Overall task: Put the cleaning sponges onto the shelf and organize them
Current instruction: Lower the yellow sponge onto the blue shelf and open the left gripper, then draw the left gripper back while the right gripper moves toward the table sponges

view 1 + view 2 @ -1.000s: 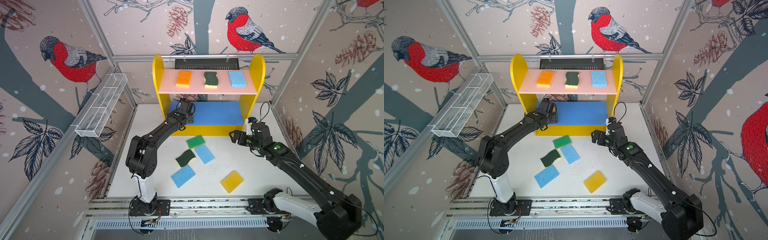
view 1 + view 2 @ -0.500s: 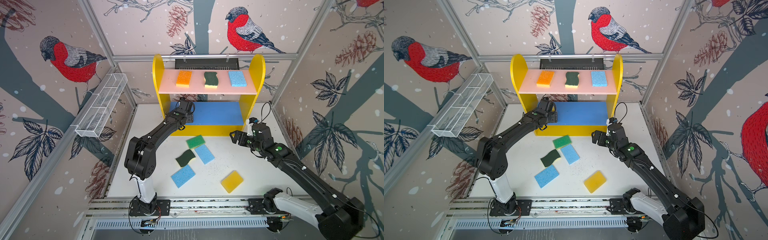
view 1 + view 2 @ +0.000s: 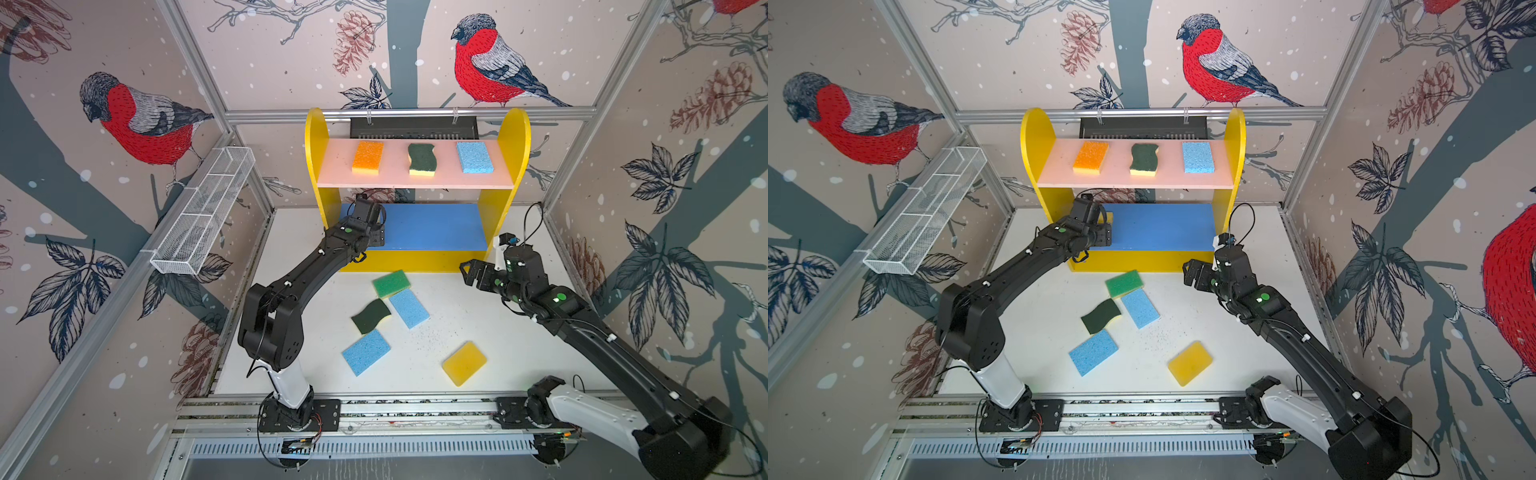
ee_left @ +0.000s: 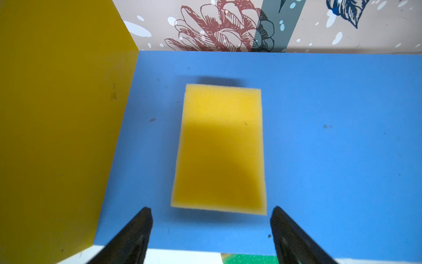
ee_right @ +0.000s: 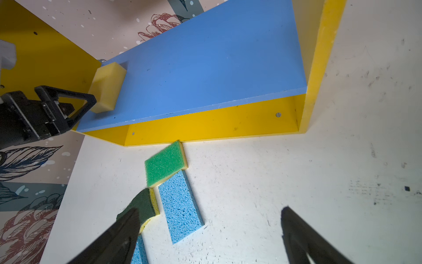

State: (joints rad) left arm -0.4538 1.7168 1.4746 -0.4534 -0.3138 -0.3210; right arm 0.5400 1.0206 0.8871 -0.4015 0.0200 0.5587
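Bird-print walls (image 3: 685, 124), white table (image 3: 519, 340), yellow shelf (image 3: 515, 137) at the back; pink board (image 3: 395, 176) carries orange sponge (image 3: 368, 157), scourer (image 3: 422, 158), blue sponge (image 3: 474, 157) in a row. Left gripper (image 4: 211, 209) sits at the left end of the blue board (image 3: 436, 226), jaws spread, gripping nothing, yellow sponge (image 4: 221, 148) flat on the board just ahead of them. Right gripper (image 5: 210, 211) hangs wide open and empty over the table by the shelf's right front; five more sponges (image 3: 409, 308) lie loose there.
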